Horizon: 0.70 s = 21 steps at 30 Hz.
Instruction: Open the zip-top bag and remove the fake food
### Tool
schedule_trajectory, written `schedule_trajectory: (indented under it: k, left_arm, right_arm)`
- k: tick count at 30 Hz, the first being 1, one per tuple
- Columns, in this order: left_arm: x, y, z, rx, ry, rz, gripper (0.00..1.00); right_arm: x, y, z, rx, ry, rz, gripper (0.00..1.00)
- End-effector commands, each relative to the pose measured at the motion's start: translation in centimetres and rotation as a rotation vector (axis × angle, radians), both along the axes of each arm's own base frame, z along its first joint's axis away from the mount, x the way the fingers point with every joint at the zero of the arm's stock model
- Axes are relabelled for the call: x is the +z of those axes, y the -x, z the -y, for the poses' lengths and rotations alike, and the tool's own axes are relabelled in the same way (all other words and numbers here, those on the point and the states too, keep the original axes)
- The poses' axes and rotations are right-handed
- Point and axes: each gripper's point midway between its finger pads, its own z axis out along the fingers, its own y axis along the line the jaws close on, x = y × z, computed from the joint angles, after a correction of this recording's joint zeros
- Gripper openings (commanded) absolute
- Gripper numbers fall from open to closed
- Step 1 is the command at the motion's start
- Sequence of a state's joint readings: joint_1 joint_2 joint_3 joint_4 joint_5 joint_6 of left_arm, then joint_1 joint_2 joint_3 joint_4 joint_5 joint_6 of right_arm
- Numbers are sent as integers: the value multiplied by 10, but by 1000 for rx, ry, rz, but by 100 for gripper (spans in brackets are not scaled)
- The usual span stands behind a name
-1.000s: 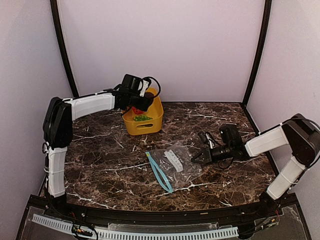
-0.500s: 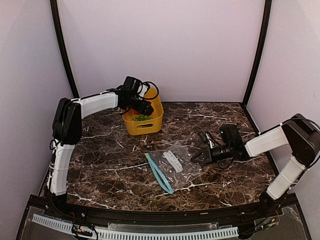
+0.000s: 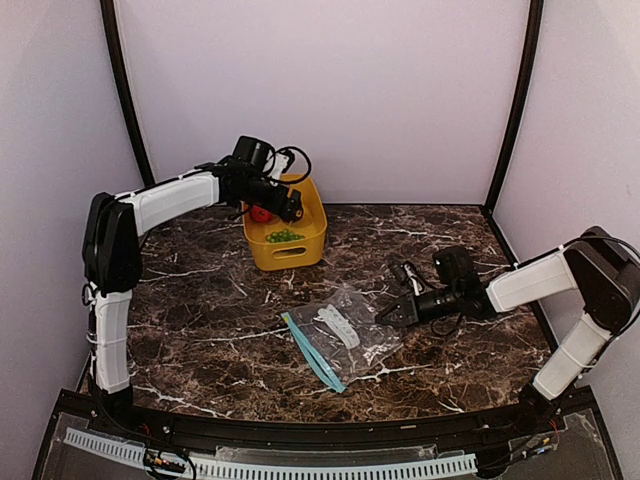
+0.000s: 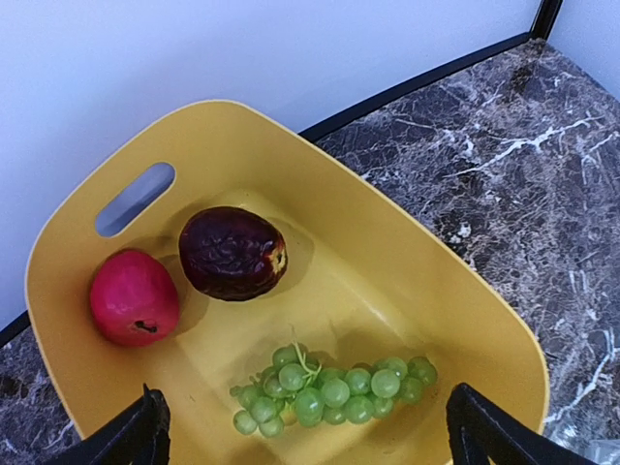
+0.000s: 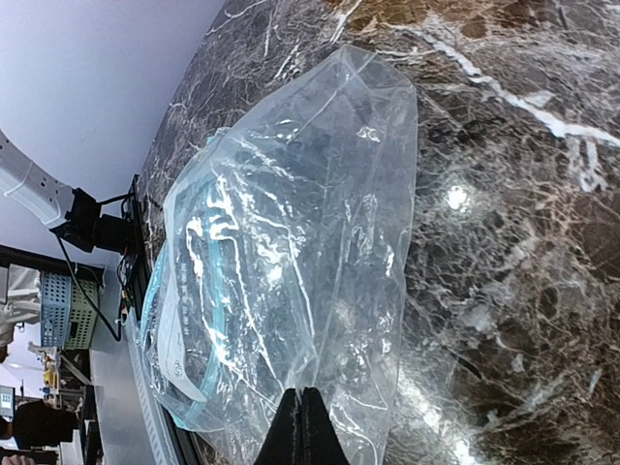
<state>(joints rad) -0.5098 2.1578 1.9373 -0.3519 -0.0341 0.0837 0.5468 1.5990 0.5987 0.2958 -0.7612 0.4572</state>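
The left arm reaches out long over the far left of the counter (image 3: pixel 220 300), and its wrist tips down over the yellow bin (image 3: pixel 300 250) by the back wall. The left end effector (image 3: pixel 290 210) is wide open with nothing between its two fingers, and it hangs just above the bin. All the fake food lies inside the bin, right below those open fingers: one red fruit (image 4: pixel 134 295), one dark purple fruit (image 4: pixel 232 252) touching it, and one bunch of green grapes (image 4: pixel 329 387) a little apart from them. That makes three pieces. The right arm comes in low from the right side, bent at the elbow, with its wrist lying almost flat along the counter. The right end effector (image 3: pixel 388 314) is closed tight, and its tip is at the right edge of the one zip-top bag (image 3: pixel 345 335). I cannot tell if it pinches the plastic. The bag lies flat in the middle of the counter, well apart from the bin, with its blue zip strip (image 3: pixel 312 352) on the side away from the right end effector
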Motion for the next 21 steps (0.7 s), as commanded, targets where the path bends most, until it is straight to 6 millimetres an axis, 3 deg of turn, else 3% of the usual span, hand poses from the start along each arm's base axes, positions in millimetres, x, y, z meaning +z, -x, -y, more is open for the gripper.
schedule_trajectory:
  k: [1, 2, 3, 4, 5, 6, 7, 8, 9, 10, 11, 12, 13, 14, 15, 16, 17, 20, 21]
  left_arm:
    - [68, 33, -13, 22, 107, 52, 99]
    - [80, 39, -17, 27, 118, 68, 99]
    - [70, 45, -21, 49, 131, 32, 99]
    - [81, 53, -25, 55, 153, 40, 99]
    - [67, 60, -28, 71, 158, 2, 99]
    - [77, 67, -32, 74, 182, 16, 99]
    - [64, 74, -36, 93, 195, -15, 99]
    - [73, 84, -36, 79, 227, -9, 99]
    - [71, 96, -36, 66, 264, -28, 99]
    - [53, 106, -38, 72, 272, -70, 99]
    - [64, 113, -38, 56, 310, -51, 99]
    - [50, 121, -42, 68, 312, -84, 99]
    - [59, 128, -44, 61, 336, -68, 99]
    - [46, 135, -47, 69, 331, -97, 99]
    - [52, 142, -49, 65, 347, -88, 99]
    - [40, 148, -53, 75, 342, -114, 99]
    - [44, 155, -56, 74, 351, -112, 99]
    - [25, 175, -66, 93, 347, -165, 99]
    - [26, 181, -68, 90, 355, -170, 99]
  right_arm:
    - [10, -3, -20, 28, -6, 45, 0]
    - [10, -3, -24, 33, -6, 45, 0]
    - [10, -2, -28, 38, -4, 44, 0]
    - [9, -1, -32, 44, -2, 44, 0]
    - [9, 0, -36, 48, -1, 42, 0]
    - [8, 1, -39, 52, -1, 42, 0]
    - [6, 2, -41, 56, 0, 36, 0]
    - [6, 3, -44, 60, -2, 33, 1]
    - [5, 4, -45, 66, -3, 31, 4]
    - [5, 5, -47, 72, -1, 30, 14]
    - [4, 5, -47, 74, 5, 33, 26]
    - [4, 5, -47, 74, 11, 38, 35]
    - [6, 3, -47, 72, 17, 48, 41]
    - [6, 3, -45, 72, 28, 55, 46]
    - [8, 1, -45, 72, 35, 69, 52]
    - [12, -1, -45, 76, 39, 81, 56]
    - [13, -1, -45, 80, 46, 89, 60]
    - [25, -7, -42, 78, 58, 125, 77]
    - [30, -10, -40, 73, 63, 140, 79]
